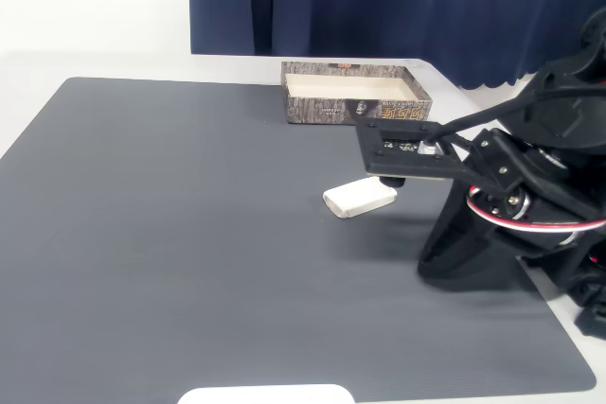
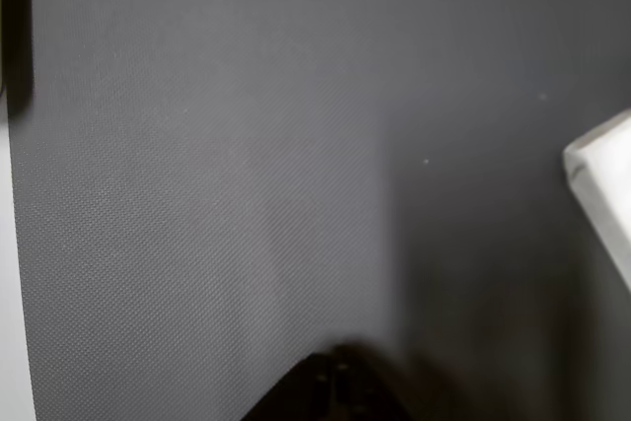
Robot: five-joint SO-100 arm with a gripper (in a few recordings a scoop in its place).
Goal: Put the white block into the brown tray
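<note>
Jaws (image 1: pixel 390 177): pressed together. In the fixed view only a flat black plate w/ a dark tip under it shows, hanging just above and beside the white block's (image 1: pixel 360 199) right end; whether they touch can't be told. In the wrist view only a black bit of the jaws (image 2: pixel 330 391) shows at the bottom edge.

Landmark = white block; everything placed rel. to it, fixed view unless noted.

Worktop (image 1: pixel 133 63): white, shows as a strip behind and left of the block.

Dark grey mat (image 1: pixel 189 234): covers most of the worktop, block lies flat on it, right of mat's centre. Fine woven texture in wrist view (image 2: pixel 246 194).

Navy curtain (image 1: pixel 398 7): hangs behind, well beyond the block.

Black arm (image 1: pixel 530 186): right of the block, red and white wires at its joints, base out of view.

Brown tray (image 1: pixel 312 106): behind the block, well apart, toward the mat's far edge. Mottled brown-grey walls, gold lettering on front wall, pale cream inside.

White block: off-white, rounded corners, lying at a slight slant, outside the tray. In wrist view one corner (image 2: pixel 601 194) cuts in at the right edge.
</note>
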